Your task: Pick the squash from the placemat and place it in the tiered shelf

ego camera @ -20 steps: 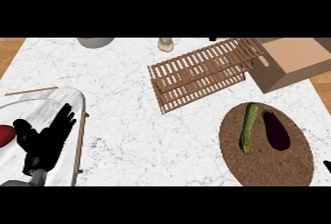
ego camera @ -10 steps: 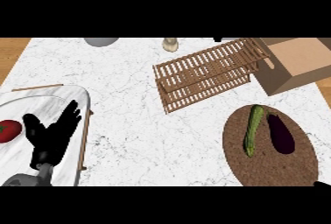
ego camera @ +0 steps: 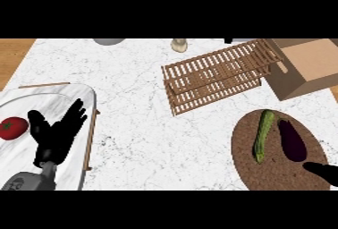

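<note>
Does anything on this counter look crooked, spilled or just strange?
Nothing is spilled or broken. The wooden slatted shelf sits at a slant to the counter's edges, and so does the cardboard box beside it. The green squash and the eggplant lie neatly on the round placemat.

On the worktop [ego camera: 138, 147]: 1 squash [ego camera: 264, 135], 1 eggplant [ego camera: 292, 140], 1 placemat [ego camera: 246, 166], 1 tiered shelf [ego camera: 214, 80], 1 cardboard box [ego camera: 309, 65], 1 tomato [ego camera: 12, 128], 1 tray [ego camera: 84, 100], 2 hands in view: left hand [ego camera: 56, 136], right hand [ego camera: 325, 171]
</note>
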Available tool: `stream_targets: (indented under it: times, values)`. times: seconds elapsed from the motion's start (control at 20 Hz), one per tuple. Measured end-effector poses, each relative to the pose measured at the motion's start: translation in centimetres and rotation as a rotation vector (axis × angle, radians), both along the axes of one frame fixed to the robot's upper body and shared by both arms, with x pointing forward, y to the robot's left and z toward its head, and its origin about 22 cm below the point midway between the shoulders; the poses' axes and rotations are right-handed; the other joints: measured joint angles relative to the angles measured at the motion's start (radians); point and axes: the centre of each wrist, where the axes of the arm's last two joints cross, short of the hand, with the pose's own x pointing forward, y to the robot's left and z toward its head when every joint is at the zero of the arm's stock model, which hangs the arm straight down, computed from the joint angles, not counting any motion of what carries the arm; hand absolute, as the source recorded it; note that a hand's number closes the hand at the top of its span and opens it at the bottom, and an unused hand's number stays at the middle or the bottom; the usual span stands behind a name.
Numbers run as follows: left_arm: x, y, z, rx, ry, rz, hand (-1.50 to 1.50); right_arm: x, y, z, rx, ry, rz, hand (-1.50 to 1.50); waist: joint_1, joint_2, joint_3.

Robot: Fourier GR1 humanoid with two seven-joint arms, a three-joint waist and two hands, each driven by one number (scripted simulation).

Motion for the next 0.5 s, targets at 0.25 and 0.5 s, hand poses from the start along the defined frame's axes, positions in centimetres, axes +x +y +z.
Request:
stream_targets:
  times: [0.25, 0.5]
  values:
    - [0.0, -0.4, -0.1, 0.001, -0.011, -0.007, 0.0, 3.2, 1.4, -0.1, -0.04, 0.092, -0.04, -1.5, 0.006, 0.0, 0.001]
    - [0.3, -0.4, -0.2, 0.005, 0.003, -0.008, 0.0, 6.0, 3.2, -1.2, -0.062, 0.176, -0.01, -1.5, 0.004, -0.002, 0.004]
